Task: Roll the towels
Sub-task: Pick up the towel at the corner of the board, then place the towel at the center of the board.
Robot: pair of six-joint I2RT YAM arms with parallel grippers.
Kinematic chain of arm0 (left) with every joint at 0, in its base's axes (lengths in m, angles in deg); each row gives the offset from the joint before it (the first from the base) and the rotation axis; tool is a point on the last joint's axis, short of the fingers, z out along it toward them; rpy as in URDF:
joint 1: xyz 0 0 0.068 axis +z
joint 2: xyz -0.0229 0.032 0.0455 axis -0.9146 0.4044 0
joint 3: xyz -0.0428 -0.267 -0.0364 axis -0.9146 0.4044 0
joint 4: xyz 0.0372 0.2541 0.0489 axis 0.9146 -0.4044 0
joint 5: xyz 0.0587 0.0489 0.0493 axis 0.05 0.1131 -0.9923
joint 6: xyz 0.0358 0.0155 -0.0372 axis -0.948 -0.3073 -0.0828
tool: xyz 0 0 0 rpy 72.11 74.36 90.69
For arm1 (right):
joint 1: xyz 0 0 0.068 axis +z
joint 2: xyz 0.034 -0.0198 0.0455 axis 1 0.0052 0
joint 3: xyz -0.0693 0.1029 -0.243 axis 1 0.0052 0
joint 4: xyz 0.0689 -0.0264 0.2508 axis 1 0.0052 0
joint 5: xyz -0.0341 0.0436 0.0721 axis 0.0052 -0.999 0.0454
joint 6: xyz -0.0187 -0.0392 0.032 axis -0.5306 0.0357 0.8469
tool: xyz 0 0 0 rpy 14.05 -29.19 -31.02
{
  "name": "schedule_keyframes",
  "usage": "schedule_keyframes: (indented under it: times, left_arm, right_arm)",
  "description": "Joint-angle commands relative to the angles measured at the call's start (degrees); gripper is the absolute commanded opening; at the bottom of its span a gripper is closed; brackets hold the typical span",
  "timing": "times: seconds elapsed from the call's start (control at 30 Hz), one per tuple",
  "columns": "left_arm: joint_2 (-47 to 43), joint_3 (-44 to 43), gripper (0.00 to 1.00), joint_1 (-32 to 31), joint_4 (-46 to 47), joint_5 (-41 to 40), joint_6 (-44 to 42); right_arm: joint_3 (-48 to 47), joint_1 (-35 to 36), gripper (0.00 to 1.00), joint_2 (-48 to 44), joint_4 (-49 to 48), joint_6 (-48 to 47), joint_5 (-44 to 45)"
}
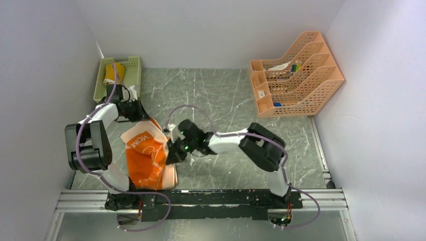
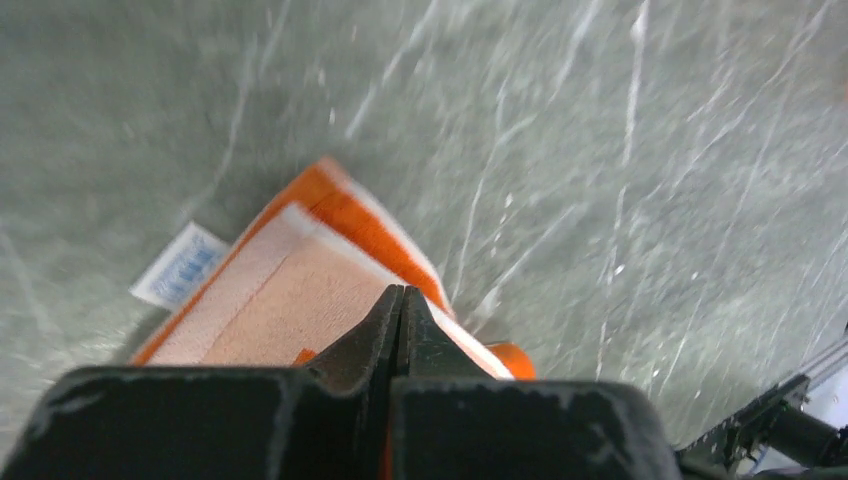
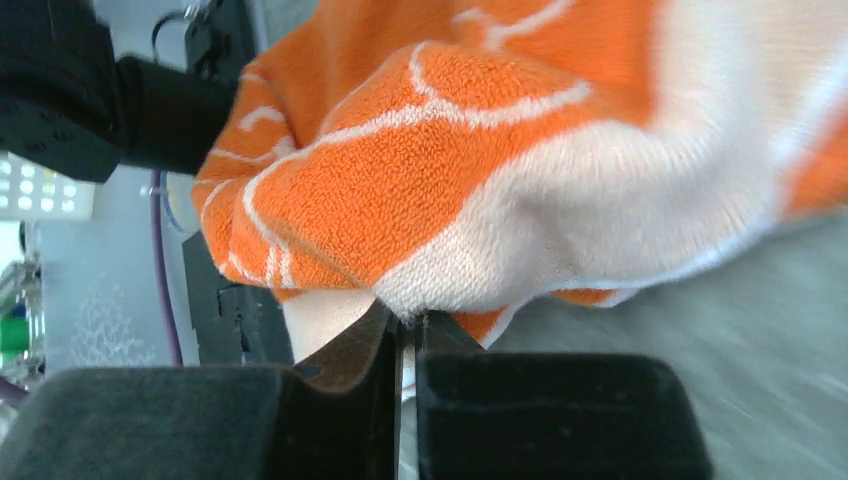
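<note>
The bright-orange towel [image 1: 146, 159] with white print lies bunched at the table's left, between my two arms. At the towel's far corner my left gripper [image 1: 136, 111] is shut; the left wrist view shows its jaws [image 2: 403, 291] pressed together over the peach band of the towel [image 2: 290, 300], with a sliver of orange cloth between them. My right gripper [image 1: 173, 152] is at the towel's right edge. In the right wrist view it [image 3: 407, 318] pinches a pale fold of the towel [image 3: 450, 150], which is lifted and draped above the jaws. The mustard-yellow towel [image 1: 111, 72] lies in the green basket.
The green mesh basket [image 1: 132, 69] stands at the far left corner against the wall. A peach file rack [image 1: 297, 75] holding small items sits at the far right. A white care label [image 2: 180, 268] sticks out from the orange towel's corner. Walls close in both sides.
</note>
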Motion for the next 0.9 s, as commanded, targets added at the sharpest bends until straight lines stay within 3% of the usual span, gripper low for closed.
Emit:
schedule_keyframes:
  times: [0.0, 0.17, 0.27, 0.37, 0.53, 0.67, 0.7, 0.77, 0.8, 0.87]
  left_arm:
    - [-5.1, -8.8, 0.07, -0.4, 2.7, -1.4, 3.7]
    - [-7.8, -21.4, 0.07, -0.3, 4.5, -2.1, 9.1]
    - [-9.2, -28.6, 0.07, -0.4, 4.4, -3.4, 11.1]
    - [-10.2, -32.7, 0.07, -0.3, 3.5, -4.8, 11.6]
    - [-12.9, -31.5, 0.07, -0.3, 2.4, -6.7, 10.3]
    - [-17.0, -22.8, 0.07, -0.3, 4.2, -6.9, 10.5]
    - [-17.9, -20.5, 0.07, -0.4, 4.7, -6.7, 10.6]
    - [-19.1, -16.0, 0.07, -0.3, 5.3, -5.2, 10.7]
    - [-19.5, -13.6, 0.07, -0.4, 5.5, -3.7, 10.9]
    - [-19.7, -9.6, 0.07, -1.1, 6.3, -1.4, 11.5]
  right_arm:
    - [0.8, -10.2, 0.0, -11.3, 3.1, -1.3, 2.9]
    - [-10.7, -18.8, 0.0, -19.0, 16.0, -11.8, 12.8]
    - [-24.3, -19.9, 0.0, -18.0, 26.0, -22.1, 23.4]
    - [-31.4, -19.9, 0.0, -18.3, 28.8, -26.8, 29.1]
    - [-24.8, -18.7, 0.0, -23.2, 28.5, -27.0, 28.1]
    - [-16.1, -11.7, 0.0, -27.8, 30.1, -27.0, 27.9]
    - [-13.7, -9.5, 0.13, -28.1, 31.3, -27.2, 27.3]
    - [-10.3, -5.1, 0.57, -26.3, 35.8, -26.9, 26.5]
    - [-8.9, -4.0, 0.65, -24.7, 38.4, -25.7, 25.6]
    - [-5.0, -3.5, 0.68, -24.0, 39.8, -22.5, 24.0]
